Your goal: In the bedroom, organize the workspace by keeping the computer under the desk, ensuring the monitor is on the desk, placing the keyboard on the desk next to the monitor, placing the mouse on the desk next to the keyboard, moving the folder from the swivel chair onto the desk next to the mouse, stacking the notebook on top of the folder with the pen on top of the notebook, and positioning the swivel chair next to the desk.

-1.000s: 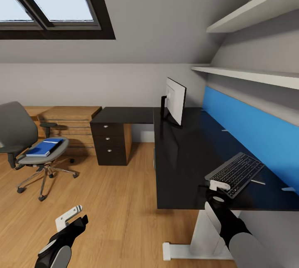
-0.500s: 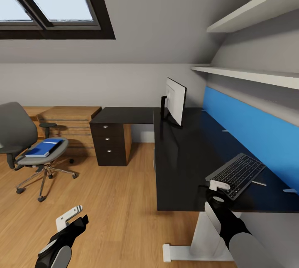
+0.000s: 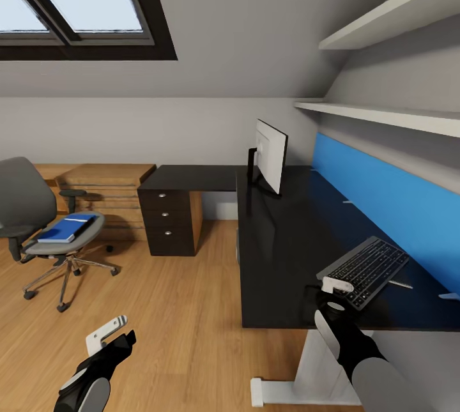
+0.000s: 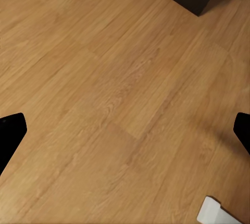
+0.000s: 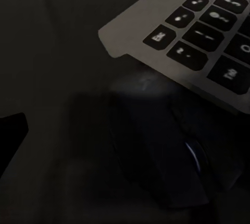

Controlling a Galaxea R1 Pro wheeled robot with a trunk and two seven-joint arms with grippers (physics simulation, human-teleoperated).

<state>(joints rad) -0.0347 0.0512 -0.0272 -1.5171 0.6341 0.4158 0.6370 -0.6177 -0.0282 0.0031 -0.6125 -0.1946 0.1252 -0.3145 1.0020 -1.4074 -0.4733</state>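
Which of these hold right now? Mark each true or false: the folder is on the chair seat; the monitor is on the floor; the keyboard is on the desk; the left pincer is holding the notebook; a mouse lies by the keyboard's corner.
1. The folder lies on the swivel chair seat. True.
2. The monitor stands on the floor. False: it stands on the desk.
3. The keyboard lies on the desk. True.
4. The left pincer holds the notebook. False: it hangs open over bare floor.
5. A mouse lies by the keyboard's corner. True.
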